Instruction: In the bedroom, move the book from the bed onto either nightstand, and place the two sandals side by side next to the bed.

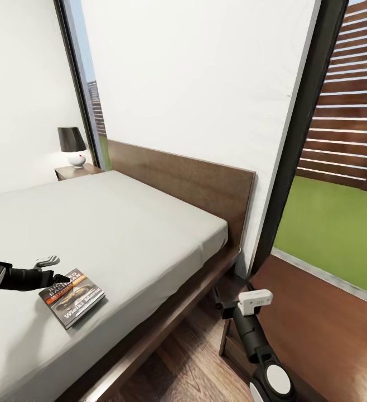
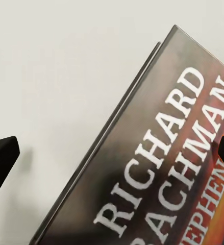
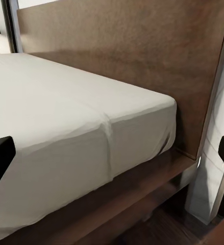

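Note:
The book (image 1: 72, 297), dark with an orange band and white lettering, lies flat on the bed's grey mattress (image 1: 122, 223) near its front edge. My left gripper (image 1: 55, 269) hovers at the book's far corner, open. In the left wrist view the book (image 2: 157, 168) lies between the black fingertips (image 2: 2, 158), which do not touch it. My right gripper (image 1: 228, 307) is low beside the bed's head end and open, facing the mattress corner (image 3: 142, 117) and headboard (image 3: 122, 46). A nightstand (image 1: 75, 172) stands at the bed's far side. The sandals are out of view.
A black-shaded lamp (image 1: 72, 146) stands on the far nightstand. A tall dark-framed window (image 1: 339, 212) on the right shows grass and a slatted fence. Part of a dark brown cabinet (image 1: 233, 343) sits under my right arm, on the wood-plank floor (image 1: 189, 368).

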